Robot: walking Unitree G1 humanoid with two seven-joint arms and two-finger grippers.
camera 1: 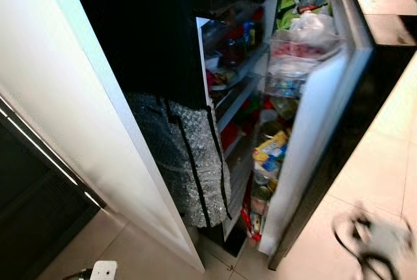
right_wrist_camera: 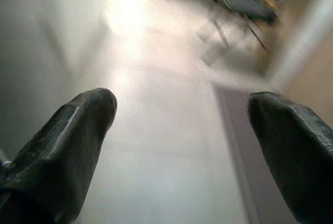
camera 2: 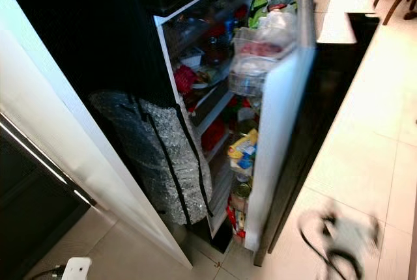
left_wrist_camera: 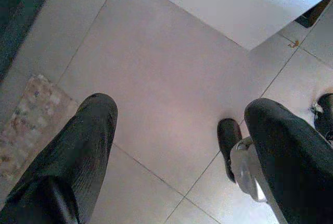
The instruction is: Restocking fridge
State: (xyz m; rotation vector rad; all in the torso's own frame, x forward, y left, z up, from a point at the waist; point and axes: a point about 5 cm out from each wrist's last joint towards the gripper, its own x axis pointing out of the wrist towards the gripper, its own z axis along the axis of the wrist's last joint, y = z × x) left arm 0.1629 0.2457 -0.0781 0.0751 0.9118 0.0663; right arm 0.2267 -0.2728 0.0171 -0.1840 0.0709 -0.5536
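Fridge [camera 1: 241,98] stood ahead of the robot with its door [camera 1: 313,137] swung wide, the white inner face of the door turned toward the shelves. Door bins [camera 1: 293,65] near the top held clear containers and bagged green produce [camera 2: 270,0], and lower bins carried a yellow pack [camera 1: 270,144], jars and cans [camera 1: 260,192]. Interior shelves [camera 2: 208,98] were crowded with red and dark items that were too blurred to identify. A silver quilted bag with black straps [camera 1: 189,163] hung against the black fridge front beside the opening, between a tall white side panel [camera 1: 78,98] and the shelves, touching the panel edge. Pale floor tiles [camera 2: 365,163] extended to the robot's right of the door. The right gripper [camera 1: 371,241] appeared low on the right as a motion-blurred shape over the tiles; in the right wrist view its two black fingers [right_wrist_camera: 73,140] were spread well apart with nothing between them. The left gripper [left_wrist_camera: 177,146] pointed down at the tiled floor, its fingers [left_wrist_camera: 78,151] likewise spread and holding nothing, near the lower corner of the white panel.
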